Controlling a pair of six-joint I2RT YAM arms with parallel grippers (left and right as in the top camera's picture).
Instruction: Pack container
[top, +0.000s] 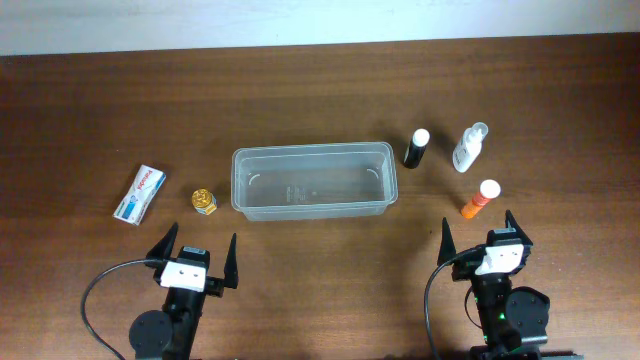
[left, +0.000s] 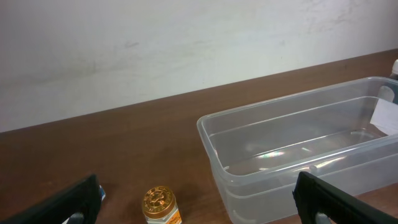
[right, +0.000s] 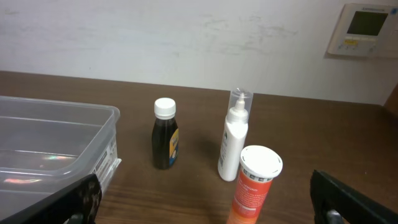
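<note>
Dark wooden table (top: 300, 90) carries the clear container (top: 312, 150) at centre; nearer, left gripper (top: 203, 236) and right gripper (top: 478, 222) stand spread.

Dark brown wooden table (top: 320, 90) against a plain, scuffed white wall (left: 186, 43); small white thermostat panel (right: 365, 28) mounted on it, right side.

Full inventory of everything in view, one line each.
container: 1, clear, table centre, empty
dark bottle: 1, black, white cap, right of container
spray bottle: 1, white, right of dark bottle
tube: 1, orange, white cap, right side, nearer front
small jar: 1, gold lid, left of container
flat pack: 1, white-blue, far left
table: 1, dark brown, under all
wall panel: 1, white, upper right
left gripper: 1, black, open, front left
right gripper: 1, black, open, front right
</note>
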